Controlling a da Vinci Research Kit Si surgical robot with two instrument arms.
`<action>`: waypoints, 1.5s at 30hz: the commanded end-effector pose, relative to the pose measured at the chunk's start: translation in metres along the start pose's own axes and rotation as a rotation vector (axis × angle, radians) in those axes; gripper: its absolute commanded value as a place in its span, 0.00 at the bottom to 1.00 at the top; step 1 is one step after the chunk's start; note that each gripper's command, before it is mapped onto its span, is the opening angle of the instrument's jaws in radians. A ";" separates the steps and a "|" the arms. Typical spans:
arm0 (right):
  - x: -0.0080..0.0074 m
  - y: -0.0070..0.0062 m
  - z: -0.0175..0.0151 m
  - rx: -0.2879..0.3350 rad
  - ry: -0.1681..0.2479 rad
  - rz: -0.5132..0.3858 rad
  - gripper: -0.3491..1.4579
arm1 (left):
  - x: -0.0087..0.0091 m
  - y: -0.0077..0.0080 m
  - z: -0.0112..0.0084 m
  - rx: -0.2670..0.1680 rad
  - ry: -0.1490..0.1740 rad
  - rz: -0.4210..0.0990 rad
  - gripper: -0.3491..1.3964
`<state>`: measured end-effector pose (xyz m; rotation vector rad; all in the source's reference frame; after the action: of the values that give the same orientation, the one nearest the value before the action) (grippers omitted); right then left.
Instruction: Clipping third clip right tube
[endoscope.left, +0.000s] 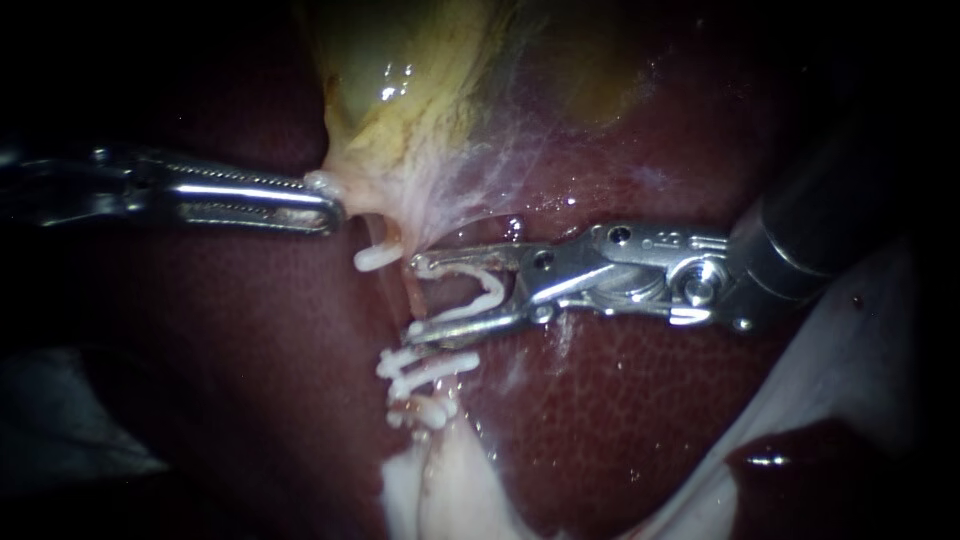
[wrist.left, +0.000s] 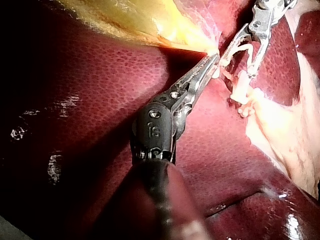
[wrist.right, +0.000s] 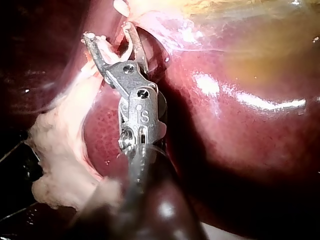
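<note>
My right instrument (endoscope.left: 415, 297) comes in from the right. Its jaws stand wide apart, and both touch a white open clip (endoscope.left: 488, 290) seated between them. Their tips straddle a thin pinkish tube (endoscope.left: 411, 296) that runs down from the gallbladder (endoscope.left: 420, 90). One white clip (endoscope.left: 378, 258) sits on the tissue above the jaws, and two more (endoscope.left: 430, 368) lie just below them. My left instrument (endoscope.left: 328, 205) is shut on the gallbladder's lower edge. In the right wrist view, my right instrument (wrist.right: 107, 31) carries the clip (wrist.right: 111, 49). In the left wrist view, my left instrument (wrist.left: 214, 59) pinches yellow tissue.
Dark red liver (endoscope.left: 650, 420) lies all around and under both instruments. Pale fatty tissue (endoscope.left: 440, 490) hangs below the clips, and a pale sheet (endoscope.left: 860, 360) lies at the lower right. In the left wrist view, my right instrument (wrist.left: 239, 67) stands just beyond my left one's tip.
</note>
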<state>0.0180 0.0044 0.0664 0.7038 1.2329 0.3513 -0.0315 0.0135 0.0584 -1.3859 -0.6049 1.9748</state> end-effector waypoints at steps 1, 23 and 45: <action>-0.0002 0.0001 0.0000 -0.001 -0.006 -0.001 0.46 | 0.0000 0.0000 0.0000 0.000 0.000 0.000 0.00; -0.0016 0.0016 0.0012 0.048 0.043 0.034 0.47 | 0.0000 0.0001 0.0000 0.000 0.000 0.000 0.00; 0.0022 0.0010 0.0003 0.202 0.234 0.162 0.42 | -0.0002 -0.0001 0.0001 -0.001 0.000 0.001 0.00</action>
<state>0.0191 0.0064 0.0654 0.9603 1.4521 0.4571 -0.0315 0.0134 0.0586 -1.3867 -0.6047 1.9759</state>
